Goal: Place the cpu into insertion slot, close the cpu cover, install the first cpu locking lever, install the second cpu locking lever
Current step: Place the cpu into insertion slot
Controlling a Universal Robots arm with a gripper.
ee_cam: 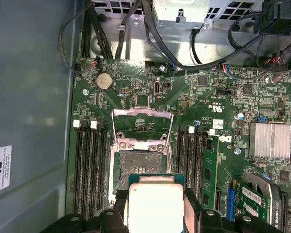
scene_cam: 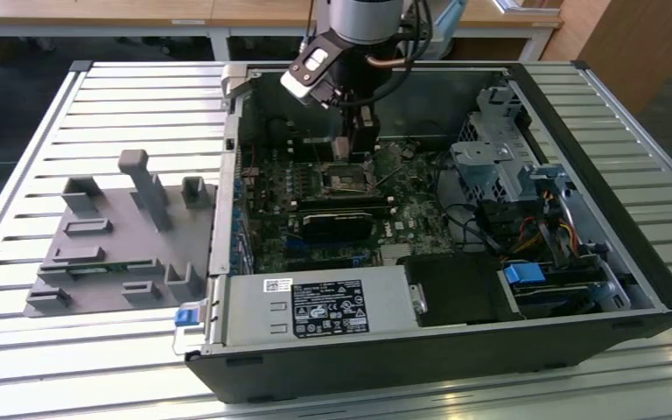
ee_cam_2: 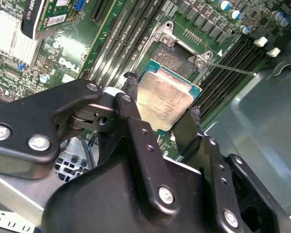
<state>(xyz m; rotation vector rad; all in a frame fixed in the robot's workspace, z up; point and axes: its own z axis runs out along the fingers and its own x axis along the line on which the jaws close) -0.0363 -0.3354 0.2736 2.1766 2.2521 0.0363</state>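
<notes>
A table (scene_cam: 32, 350) made of long metal slats holds an open computer case (scene_cam: 430, 363) lying on its side in the middle of the exterior view. A grey plastic holder (scene_cam: 102, 254) sits on the table at the exterior view's left. A grey power box (scene_cam: 312, 306) fills the case's lower left corner.

The robot arm comes down from the upper middle of the exterior view, and its gripper (scene_cam: 360, 144) is inside the case, just above the green board.

In both wrist views the two black fingers (ee_cam_2: 131, 97) are squeezed onto two opposite edges of the cpu (ee_cam_2: 165, 99), silver side showing. The cpu (ee_cam: 155, 206) is held in the air, not in the insertion slot (ee_cam: 140, 167). It hangs just beside the slot and hides a bit of one edge. The slot's dark middle is bare. The cpu cover (ee_cam: 142, 112) is flipped open on the slot's far side. A green memory stick (ee_cam: 211, 170) stands in a long slot nearby.
</notes>
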